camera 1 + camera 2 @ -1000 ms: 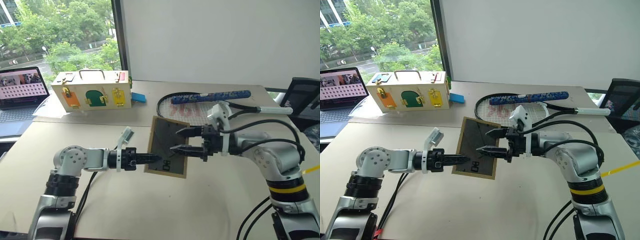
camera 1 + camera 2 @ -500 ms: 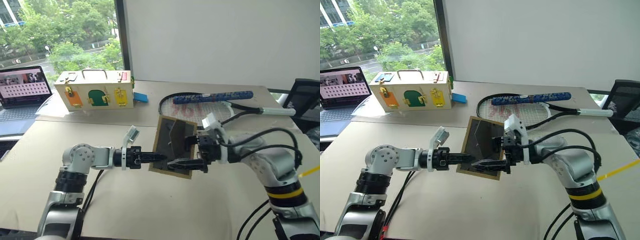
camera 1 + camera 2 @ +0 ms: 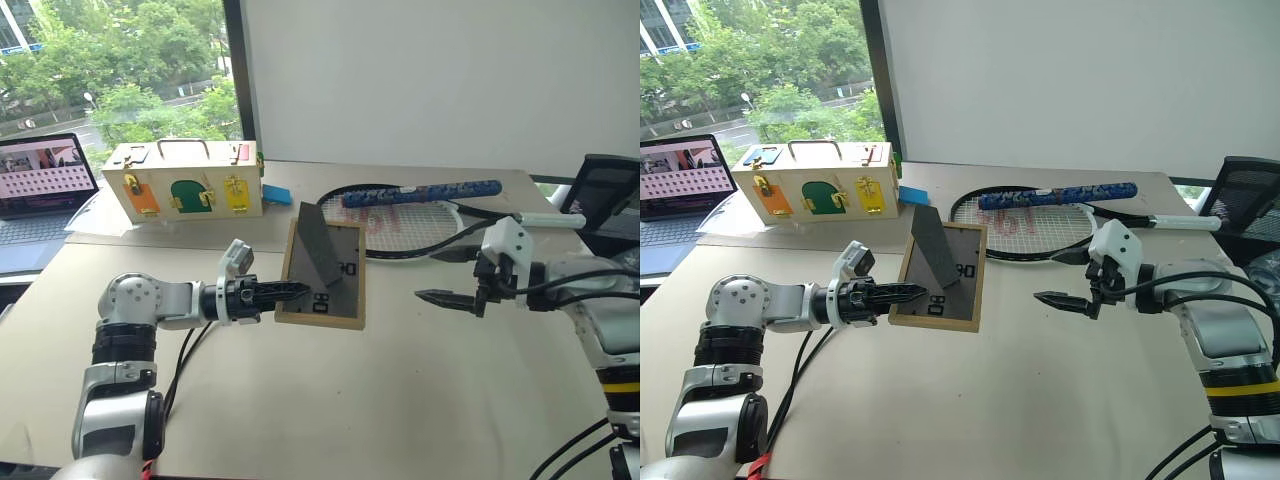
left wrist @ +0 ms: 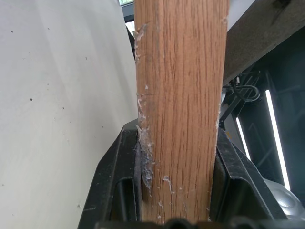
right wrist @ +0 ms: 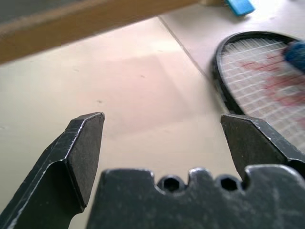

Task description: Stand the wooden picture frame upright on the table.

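Near the middle of the table (image 3: 330, 400), the wooden picture frame (image 3: 322, 267) is held above the surface with its dark grey back toward the camera and its prop leg (image 3: 315, 250) swung out. The left gripper (image 3: 290, 290) is clamped on the frame's left edge, low down; the left wrist view shows the two black fingers (image 4: 121, 181) pressed against both faces of the light wood rail. To the right of the frame, well apart from it, the right gripper (image 3: 445, 281) hangs with its jaws spread wide and nothing between them, leaving a broad strip of bare tabletop between gripper and frame. Behind the frame lies a tennis racket (image 3: 400, 225), and behind and to the frame's left a pale wooden box (image 3: 185, 180) with coloured doors. The right wrist view adds the frame's right-hand rail (image 5: 90, 24), above bare table, and the racket's strung head (image 5: 259, 90) beside it.
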